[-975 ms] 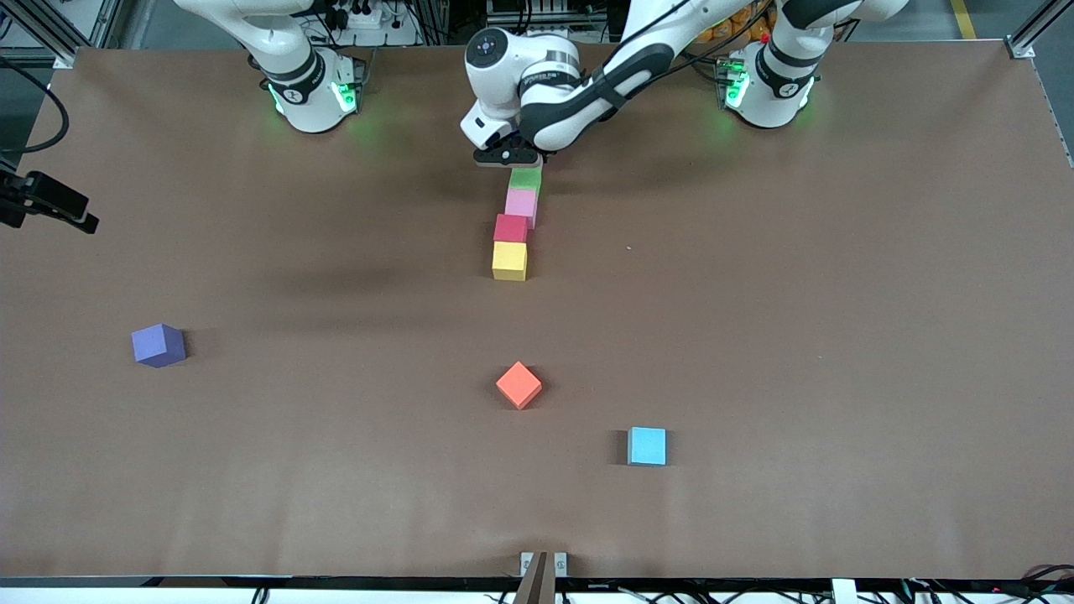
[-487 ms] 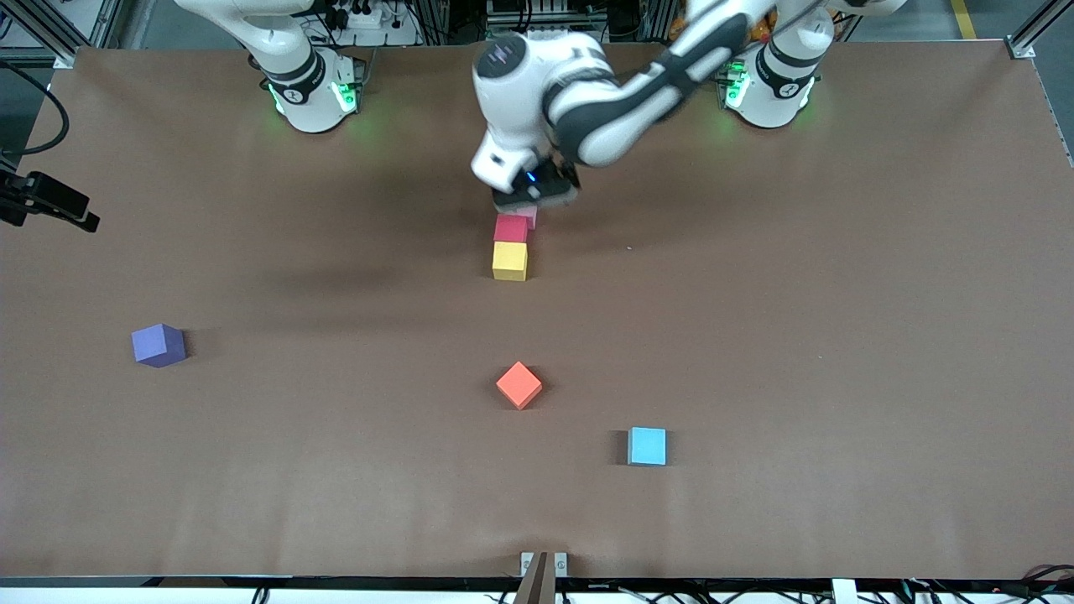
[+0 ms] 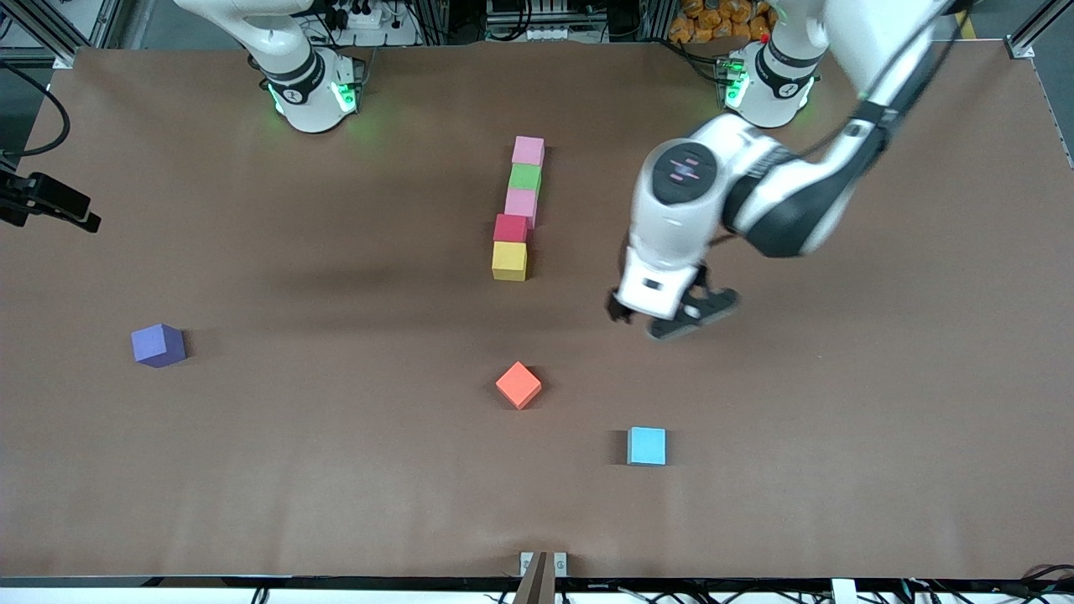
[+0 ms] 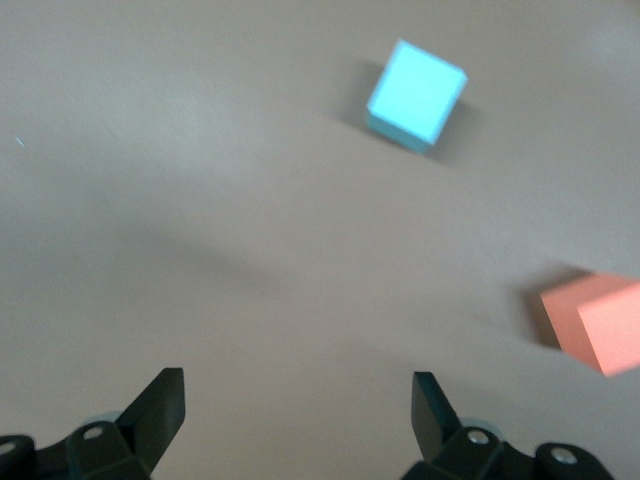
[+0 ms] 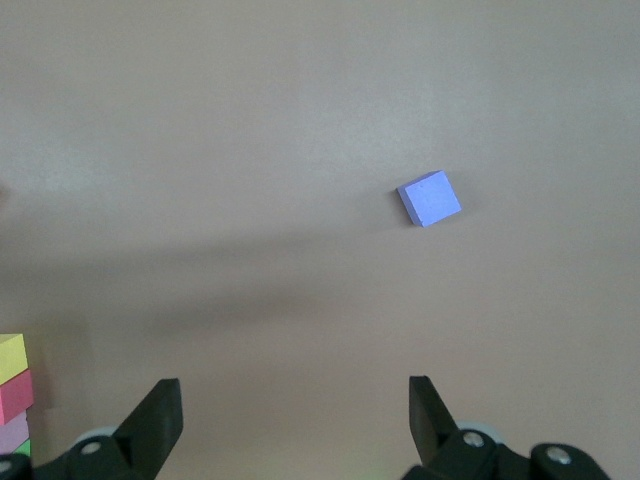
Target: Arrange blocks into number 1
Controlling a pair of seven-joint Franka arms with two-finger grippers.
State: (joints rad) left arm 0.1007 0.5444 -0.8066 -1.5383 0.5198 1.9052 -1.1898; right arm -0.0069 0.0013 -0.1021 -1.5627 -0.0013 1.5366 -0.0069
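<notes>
Left hand (image 3: 671,319): open and empty, now swung away from the column it hovered over a moment ago, up over bare brown counter (image 3: 839,403) with the light blue foam cube (image 3: 647,445) and orange foam cube (image 3: 518,384) just ahead. Toward the right arm's end from it, uncovered: five touching matte foam blocks, pink (image 3: 528,150), green (image 3: 525,177), pink (image 3: 520,202), red (image 3: 510,227), yellow (image 3: 509,260), probably a finished "1". Right hand (image 5: 290,415): open, waiting high, purple foam cube (image 5: 430,198) below.

counter (image 3: 252,470): matte brown sheet, frame to frame | edges: aluminium rails (image 3: 1039,23) at corners | along top edge: cable bundles, power strip (image 3: 365,17), orange items (image 3: 713,17) | side: right arm's black gripper | light: even, soft shadows
</notes>
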